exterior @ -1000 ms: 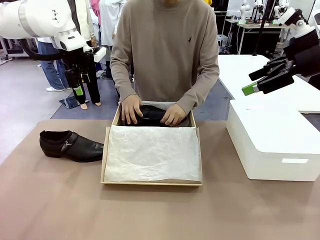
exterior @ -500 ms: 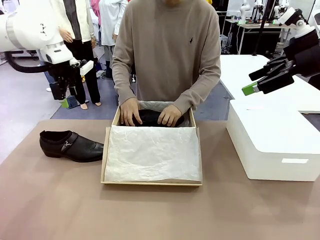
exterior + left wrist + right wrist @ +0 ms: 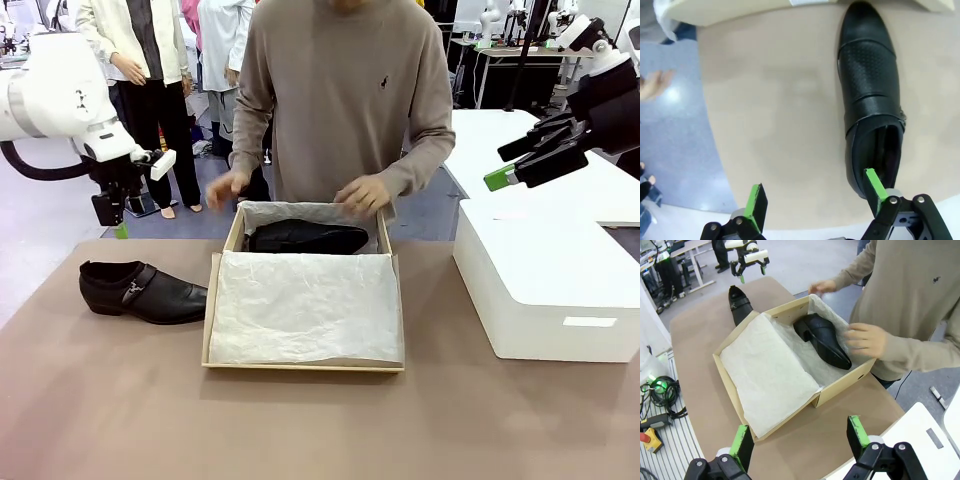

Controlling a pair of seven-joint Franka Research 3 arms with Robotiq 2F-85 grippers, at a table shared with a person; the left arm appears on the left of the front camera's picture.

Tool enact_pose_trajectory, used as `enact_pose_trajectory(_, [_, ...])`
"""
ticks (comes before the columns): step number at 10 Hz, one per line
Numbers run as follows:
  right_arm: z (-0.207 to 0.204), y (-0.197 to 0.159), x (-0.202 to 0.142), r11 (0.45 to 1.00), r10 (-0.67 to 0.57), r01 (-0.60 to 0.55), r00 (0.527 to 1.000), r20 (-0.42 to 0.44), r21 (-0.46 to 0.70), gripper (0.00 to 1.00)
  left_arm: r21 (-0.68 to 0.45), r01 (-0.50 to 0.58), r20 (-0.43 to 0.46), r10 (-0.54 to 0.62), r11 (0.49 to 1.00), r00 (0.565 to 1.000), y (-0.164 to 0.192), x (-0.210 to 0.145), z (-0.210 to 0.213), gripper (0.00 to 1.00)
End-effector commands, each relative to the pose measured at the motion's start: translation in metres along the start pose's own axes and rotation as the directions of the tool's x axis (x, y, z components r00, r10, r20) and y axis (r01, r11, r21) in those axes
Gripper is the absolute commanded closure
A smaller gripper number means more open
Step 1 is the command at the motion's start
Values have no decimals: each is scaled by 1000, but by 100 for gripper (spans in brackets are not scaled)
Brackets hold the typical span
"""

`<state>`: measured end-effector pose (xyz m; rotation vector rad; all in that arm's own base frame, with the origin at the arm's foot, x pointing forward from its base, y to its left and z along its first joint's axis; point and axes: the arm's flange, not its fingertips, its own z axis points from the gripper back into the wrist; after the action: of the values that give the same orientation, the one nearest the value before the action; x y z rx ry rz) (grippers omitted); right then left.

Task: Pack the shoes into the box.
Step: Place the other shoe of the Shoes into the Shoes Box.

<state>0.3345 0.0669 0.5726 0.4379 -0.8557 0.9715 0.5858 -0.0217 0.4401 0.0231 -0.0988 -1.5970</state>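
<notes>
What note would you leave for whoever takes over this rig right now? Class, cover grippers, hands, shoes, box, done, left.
Left gripper: open, empty, by the heel of the shiny black leather shoe on the table.
Right gripper: open, empty, raised near the white rounded box.
Person's hands: in the air over the shallow tan cardboard box.
Done: the other black shoe lies at that box's far end, on white tissue paper.
Left: pack the table shoe, lying left of the box.

One shoe [image 3: 295, 237] in box [image 3: 303, 366] — other shoe [image 3: 142, 291] left of box.
</notes>
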Motion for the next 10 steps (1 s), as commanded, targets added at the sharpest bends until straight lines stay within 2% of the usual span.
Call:
enact_pose_trajectory(1, [-1,-3,0,1000,15,-15,1000,22,16,0,-19,-38,-36,37,999,999,-9,-6,-7,0])
enact_pose_trajectory(8, [-1,-3,0,1000,15,-15,1000,22,16,0,-23,-24,-14,24,999,1000,-5,-6,-10,0])
enact_pose_trajectory(10, [-1,-3,0,1000,15,-15,1000,22,16,0,-34,-28,-38,27,999,999,-8,-6,-17,0])
